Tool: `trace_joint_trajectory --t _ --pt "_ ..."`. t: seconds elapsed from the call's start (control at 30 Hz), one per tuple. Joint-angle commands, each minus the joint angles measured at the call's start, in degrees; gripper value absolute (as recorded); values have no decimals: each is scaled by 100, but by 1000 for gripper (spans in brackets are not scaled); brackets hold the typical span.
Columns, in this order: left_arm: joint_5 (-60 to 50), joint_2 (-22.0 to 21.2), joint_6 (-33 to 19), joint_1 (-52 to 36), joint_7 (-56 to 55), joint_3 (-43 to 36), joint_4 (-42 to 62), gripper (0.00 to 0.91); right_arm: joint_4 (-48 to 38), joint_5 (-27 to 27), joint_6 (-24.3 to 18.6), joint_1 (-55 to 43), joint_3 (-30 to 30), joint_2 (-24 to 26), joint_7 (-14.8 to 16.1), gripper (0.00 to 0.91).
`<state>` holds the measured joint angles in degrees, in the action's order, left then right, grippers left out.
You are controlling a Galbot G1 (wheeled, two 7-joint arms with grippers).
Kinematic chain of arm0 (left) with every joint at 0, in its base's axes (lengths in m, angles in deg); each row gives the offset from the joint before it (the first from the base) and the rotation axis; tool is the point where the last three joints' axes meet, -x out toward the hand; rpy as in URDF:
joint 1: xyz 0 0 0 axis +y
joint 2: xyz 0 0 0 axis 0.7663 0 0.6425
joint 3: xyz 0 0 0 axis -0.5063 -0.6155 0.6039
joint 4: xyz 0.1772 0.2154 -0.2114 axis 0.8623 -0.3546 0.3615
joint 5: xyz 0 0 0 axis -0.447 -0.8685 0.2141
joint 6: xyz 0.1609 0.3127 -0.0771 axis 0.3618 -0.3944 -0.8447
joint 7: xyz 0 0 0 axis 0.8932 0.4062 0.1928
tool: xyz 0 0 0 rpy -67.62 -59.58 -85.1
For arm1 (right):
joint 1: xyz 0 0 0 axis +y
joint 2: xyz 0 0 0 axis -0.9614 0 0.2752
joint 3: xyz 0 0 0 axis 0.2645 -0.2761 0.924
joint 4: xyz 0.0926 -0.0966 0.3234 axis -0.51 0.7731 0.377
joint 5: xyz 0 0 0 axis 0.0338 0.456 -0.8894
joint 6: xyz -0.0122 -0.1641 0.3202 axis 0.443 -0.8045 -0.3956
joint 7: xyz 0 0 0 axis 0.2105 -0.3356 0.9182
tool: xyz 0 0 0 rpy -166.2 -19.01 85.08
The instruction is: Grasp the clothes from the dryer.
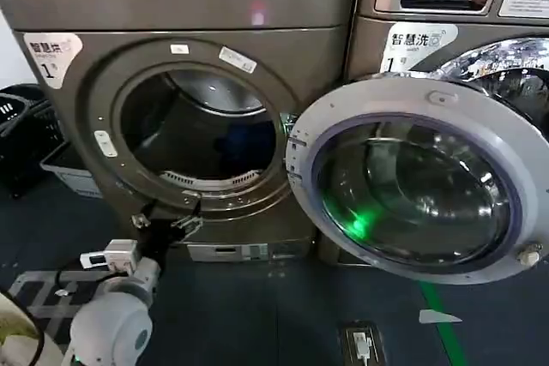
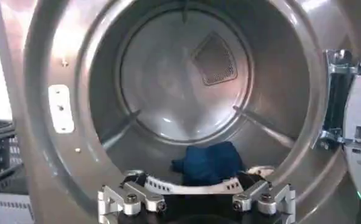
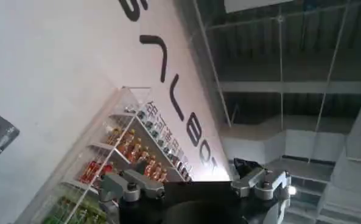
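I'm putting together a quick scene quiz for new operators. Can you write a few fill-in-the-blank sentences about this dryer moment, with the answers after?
1. The dryer has its door swung ____.
2. The cloth lying in the drum is coloured ____.
3. The gripper nearest the porthole's lower rim is the ____ gripper.
4. The white sticker on the dryer's front carries the numeral ____.

Answers: open; blue; left; 1
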<state>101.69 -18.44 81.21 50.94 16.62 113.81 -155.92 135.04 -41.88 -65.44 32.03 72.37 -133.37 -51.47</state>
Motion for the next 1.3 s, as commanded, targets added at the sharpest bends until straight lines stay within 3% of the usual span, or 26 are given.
trace_joint_trajectory --t 0.03,1.3 --pt "2 13 2 5 -1 2 -9 907 0 0 1 -5 -1 1 -2 907" --pt "-20 -17 -5 -13 15 -14 44 907 -24 6 -22 -54 -30 6 11 907"
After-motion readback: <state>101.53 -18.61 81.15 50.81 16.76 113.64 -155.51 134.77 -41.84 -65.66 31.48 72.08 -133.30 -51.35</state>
